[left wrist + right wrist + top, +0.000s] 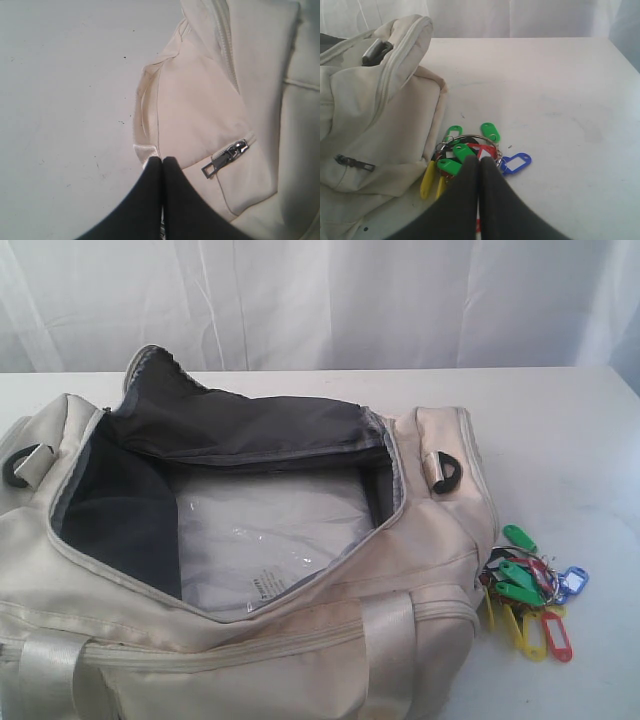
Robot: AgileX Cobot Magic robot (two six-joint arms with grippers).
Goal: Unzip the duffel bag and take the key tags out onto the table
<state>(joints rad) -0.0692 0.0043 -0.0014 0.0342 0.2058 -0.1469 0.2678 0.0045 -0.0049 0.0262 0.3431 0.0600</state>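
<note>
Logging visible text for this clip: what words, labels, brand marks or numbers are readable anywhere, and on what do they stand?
No text here can be read.
Clear plastic-wrapped packet inside the open cream-beige fabric duffel bag: small dark-printed label near its front edge, too small and blurred to read.
Bunch of coloured plastic key tags on the white table: no writing visible.
Metal zipper pull: no legible mark.

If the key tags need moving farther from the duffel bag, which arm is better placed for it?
Right, likely. The key tags lie on the table beside the duffel bag, just ahead of the right gripper; the left gripper faces only bag and table.
</note>
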